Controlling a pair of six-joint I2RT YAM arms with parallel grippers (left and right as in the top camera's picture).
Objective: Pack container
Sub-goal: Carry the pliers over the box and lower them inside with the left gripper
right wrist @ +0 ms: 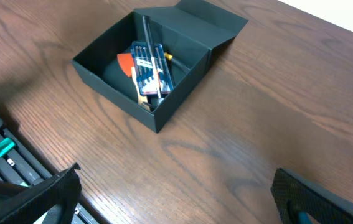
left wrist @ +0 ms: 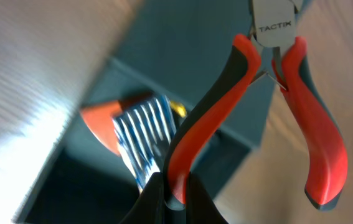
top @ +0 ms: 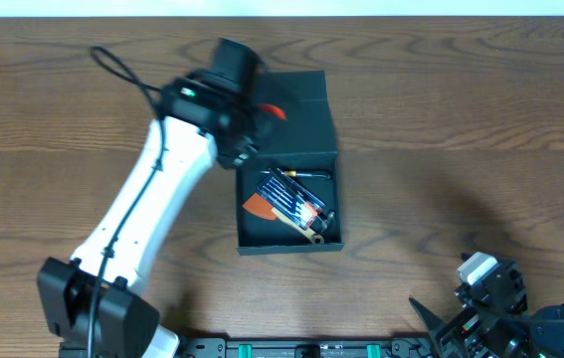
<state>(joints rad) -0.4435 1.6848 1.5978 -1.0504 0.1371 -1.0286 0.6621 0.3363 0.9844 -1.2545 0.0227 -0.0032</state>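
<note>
Overhead, the left arm (top: 152, 189) hides most of the pliers (left wrist: 318, 127); only a red tip shows. The left gripper (left wrist: 176, 200) is clamped on one pliers handle, over the container (top: 291, 247). The container is dark, matte and square. It sits mid-table with its flap lid (top: 299, 104) open and holds a blue pack (top: 296, 204). The right gripper (right wrist: 176, 202) is spread wide and holds nothing.

Brown wood-grain table (top: 441, 119): smooth, low sheen. Dark teal-black container (right wrist: 111, 93): card-like, matt, creased at the folds. The pliers (left wrist: 313, 124): red-and-black plastic grips, smooth, slightly glossy; head bare grey metal, stamped TACTIX. The blue pack (right wrist: 148, 65) in the container: glossy, reflective. The left arm shell (top: 152, 189): smooth white plastic.
</note>
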